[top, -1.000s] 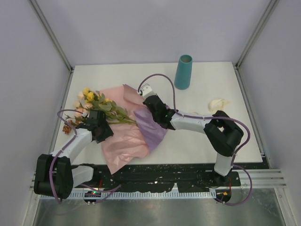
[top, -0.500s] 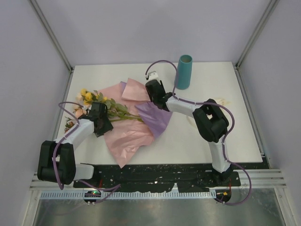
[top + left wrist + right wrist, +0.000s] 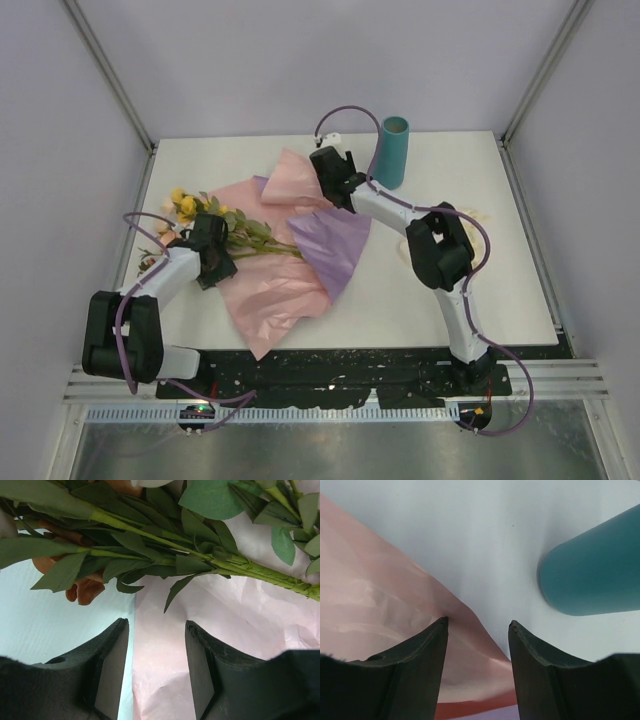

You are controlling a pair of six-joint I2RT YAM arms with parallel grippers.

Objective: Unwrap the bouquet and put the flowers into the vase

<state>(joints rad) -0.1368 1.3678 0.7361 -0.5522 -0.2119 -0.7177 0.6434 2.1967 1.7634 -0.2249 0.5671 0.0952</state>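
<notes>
The flowers (image 3: 215, 222) lie flat on the left side of the table (image 3: 420, 290). Their yellow and peach heads point to the far left. Their green stems point right, to the middle. The stems rest on the paper (image 3: 270, 280), which is open and spread out. The paper is pink on top, with a purple part on its right side. One pink corner stands up a bit at the far side.

The left claw (image 3: 207, 235) is right beside the flowers, on their near side. From the left wrist, the left claw (image 3: 156, 625) is partly open and holds nothing. The pink paper (image 3: 225, 610) and a bit of table (image 3: 50, 615) show under it. The leafy stems (image 3: 150, 545) are just past its tips.

The vase (image 3: 392, 152) stands up at the far side, a little to the right. It has no flowers in it. The right claw (image 3: 325, 172) is just left of the vase, over the raised pink corner. From the right wrist, the right claw (image 3: 477, 622) is partly open too and grips nothing. The edge of the paper (image 3: 380, 595) runs between its two fingers. The vase (image 3: 590, 575) is near, on the right.
</notes>
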